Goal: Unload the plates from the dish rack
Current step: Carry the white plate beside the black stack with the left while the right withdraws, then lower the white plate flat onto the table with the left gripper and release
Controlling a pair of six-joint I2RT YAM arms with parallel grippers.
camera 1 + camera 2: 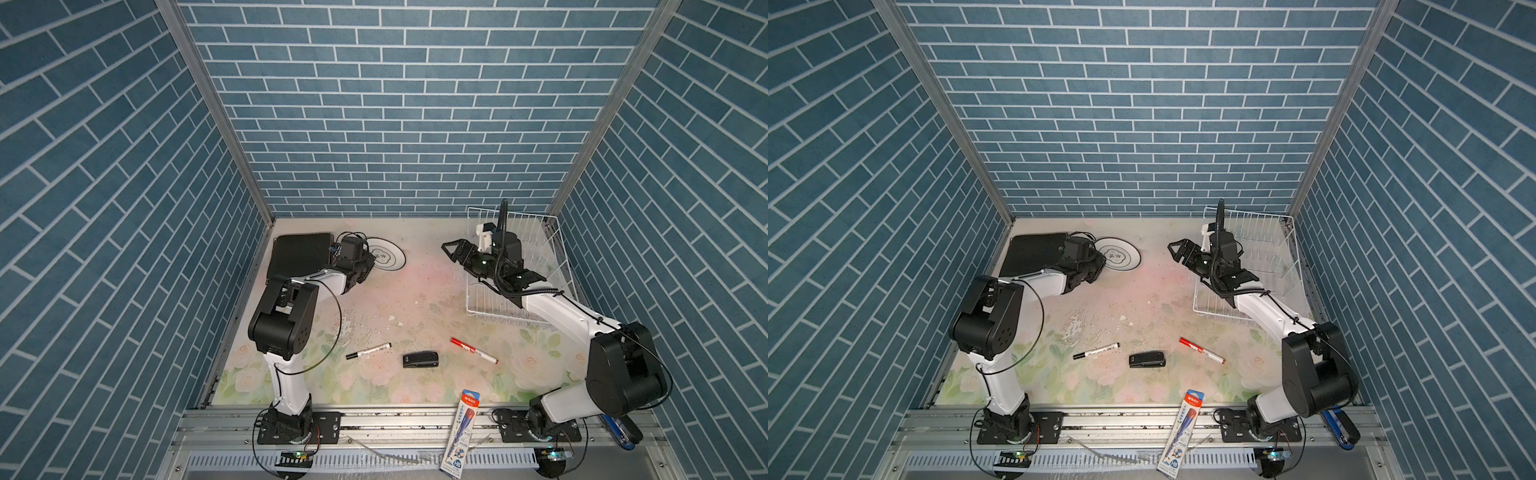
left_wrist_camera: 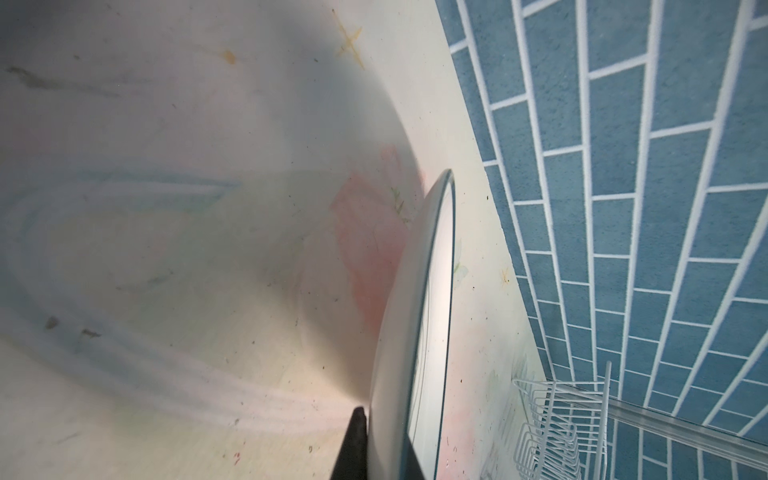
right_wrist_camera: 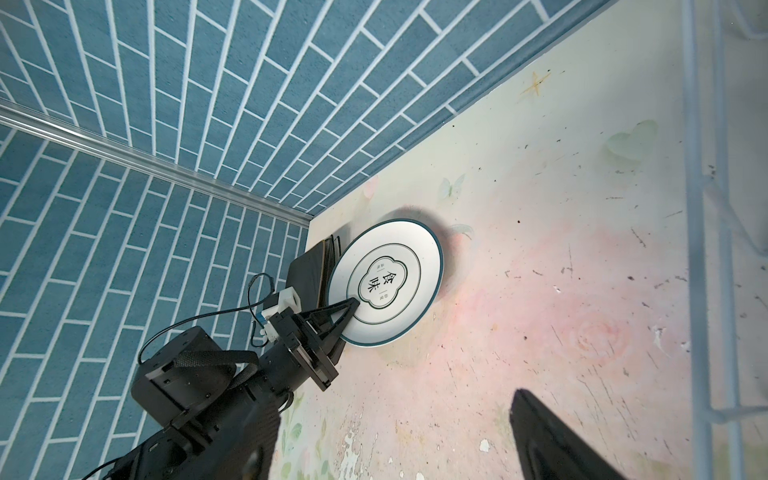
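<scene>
Clearly our left gripper (image 3: 347,313) is clamped on the rim of the round white plate (image 3: 386,282), one fingertip (image 3: 352,302) lying on its upper face; in the left wrist view the plate's edge (image 2: 388,353) sits pinched between the two fingers; the plate lies near the back wall, just beside a stack of square black plates (image 1: 299,254) in the back-left corner; our right gripper (image 1: 453,249) hangs wide open over the mat, holding nothing, just beside the white wire dish rack (image 1: 540,232), in which we see no plates
</scene>
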